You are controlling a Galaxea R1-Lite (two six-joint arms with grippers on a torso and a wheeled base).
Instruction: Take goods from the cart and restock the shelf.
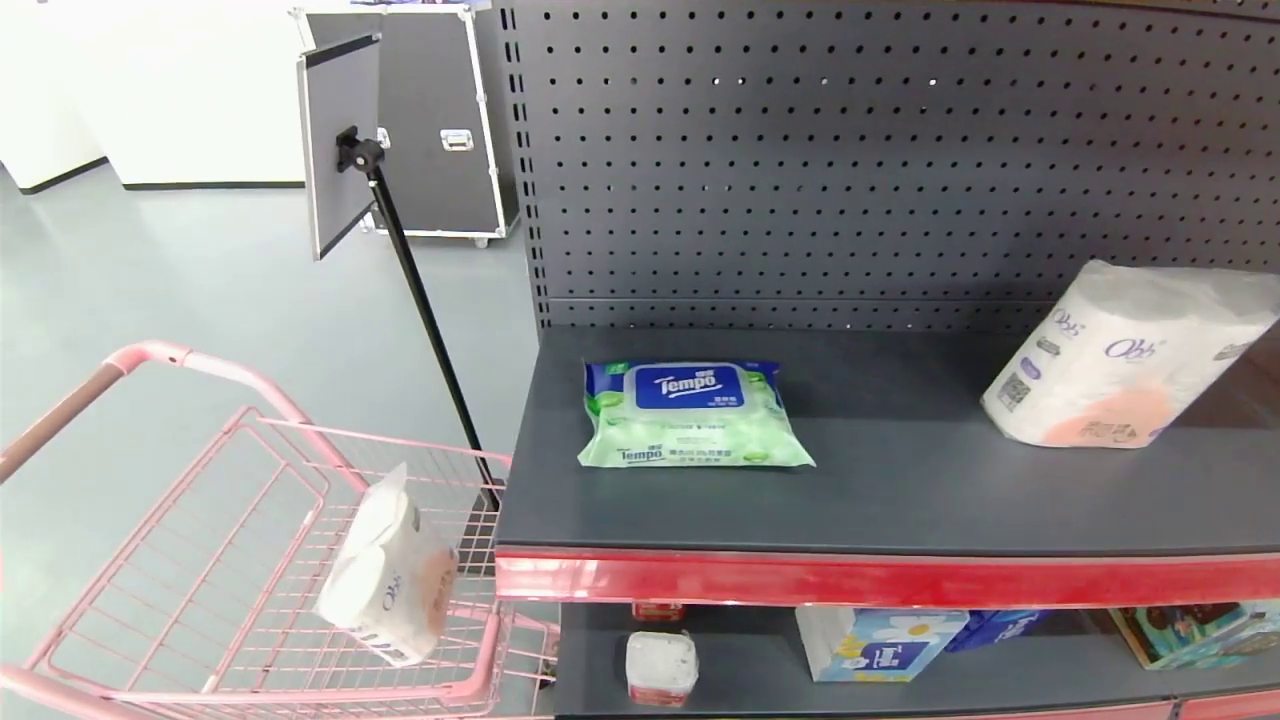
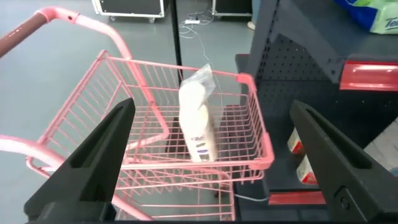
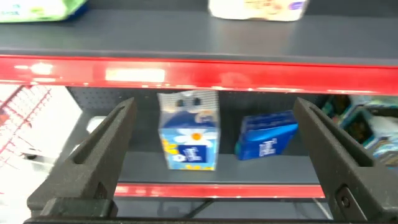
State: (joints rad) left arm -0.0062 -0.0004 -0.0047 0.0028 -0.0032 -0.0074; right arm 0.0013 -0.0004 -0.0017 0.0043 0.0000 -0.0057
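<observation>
A pink wire cart (image 1: 230,480) stands left of the shelf and holds a white pack of toilet rolls (image 1: 390,578) standing clear of its right side. The same pack (image 2: 198,121) stands in the cart basket (image 2: 249,124) in the left wrist view, straight ahead of my open left gripper (image 2: 214,168), which hangs above and short of the cart. On the dark shelf board (image 1: 900,480) lie a green wet-wipes pack (image 1: 690,413) and a bigger toilet-roll pack (image 1: 1125,355). My open right gripper (image 3: 214,165) faces the shelf's red front strip (image 3: 249,71), empty.
The lower shelf holds a tissue box (image 1: 880,640), a blue pack (image 3: 266,135), a small white roll pack (image 1: 660,665) and colourful boxes (image 1: 1185,630) at the right. A sign on a thin black pole (image 1: 420,290) stands behind the cart. A pegboard wall (image 1: 900,150) backs the shelf.
</observation>
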